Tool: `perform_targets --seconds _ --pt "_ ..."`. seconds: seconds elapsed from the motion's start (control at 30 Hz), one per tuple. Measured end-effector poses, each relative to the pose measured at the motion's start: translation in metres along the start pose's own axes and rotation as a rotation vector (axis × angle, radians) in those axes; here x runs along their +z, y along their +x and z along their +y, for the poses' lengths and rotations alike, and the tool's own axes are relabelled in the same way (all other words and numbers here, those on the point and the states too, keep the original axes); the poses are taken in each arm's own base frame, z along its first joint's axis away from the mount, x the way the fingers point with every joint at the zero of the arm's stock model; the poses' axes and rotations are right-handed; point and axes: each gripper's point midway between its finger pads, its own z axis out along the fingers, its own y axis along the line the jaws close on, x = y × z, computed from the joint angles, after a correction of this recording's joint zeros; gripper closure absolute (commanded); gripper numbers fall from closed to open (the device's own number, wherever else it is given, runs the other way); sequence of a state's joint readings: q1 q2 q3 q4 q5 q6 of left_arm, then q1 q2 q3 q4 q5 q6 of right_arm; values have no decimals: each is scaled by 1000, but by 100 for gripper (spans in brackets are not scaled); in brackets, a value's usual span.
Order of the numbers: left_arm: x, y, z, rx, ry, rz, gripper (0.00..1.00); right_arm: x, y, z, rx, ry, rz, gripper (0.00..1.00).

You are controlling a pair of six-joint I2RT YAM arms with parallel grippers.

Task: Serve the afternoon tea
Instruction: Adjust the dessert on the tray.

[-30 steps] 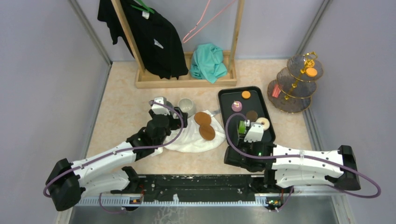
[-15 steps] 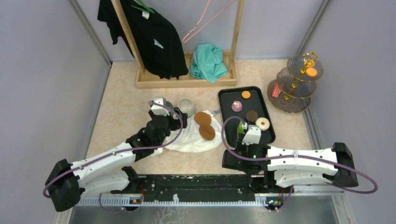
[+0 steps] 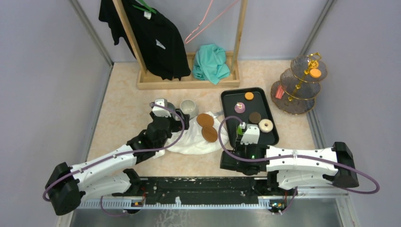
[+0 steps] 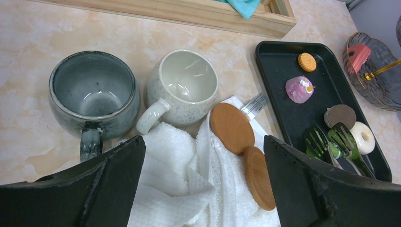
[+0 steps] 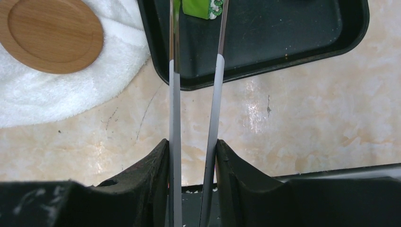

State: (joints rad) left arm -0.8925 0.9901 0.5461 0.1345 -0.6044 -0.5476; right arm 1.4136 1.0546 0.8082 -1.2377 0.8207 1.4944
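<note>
Between the wide-spread fingers of the left gripper (image 4: 203, 142), a grey mug (image 4: 92, 97) and a white mug (image 4: 182, 87) stand side by side on the worktop (image 4: 28, 104) behind a white towel (image 4: 175, 189) bearing two wooden coasters (image 4: 231, 127), with a black tray (image 4: 283, 66) of small sweets (image 4: 299, 89) and tongs (image 4: 347, 142) at right.

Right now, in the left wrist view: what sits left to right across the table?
Grey mug → white mug → upper wooden disc → pink sweet → white doughnut.
</note>
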Motion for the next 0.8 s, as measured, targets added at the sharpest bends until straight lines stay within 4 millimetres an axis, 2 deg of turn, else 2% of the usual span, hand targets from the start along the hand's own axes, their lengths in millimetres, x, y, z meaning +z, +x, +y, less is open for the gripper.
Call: perform_targets --seconds 0.07,0.6,0.8 --pt "0 0 0 0 0 0 1 0 0 0 0 -1 2 93" --pt "0 0 0 0 0 1 1 12 16 2 15 -42 12 92" --pt "0 0 0 0 0 1 1 24 8 12 38 -59 9 92"
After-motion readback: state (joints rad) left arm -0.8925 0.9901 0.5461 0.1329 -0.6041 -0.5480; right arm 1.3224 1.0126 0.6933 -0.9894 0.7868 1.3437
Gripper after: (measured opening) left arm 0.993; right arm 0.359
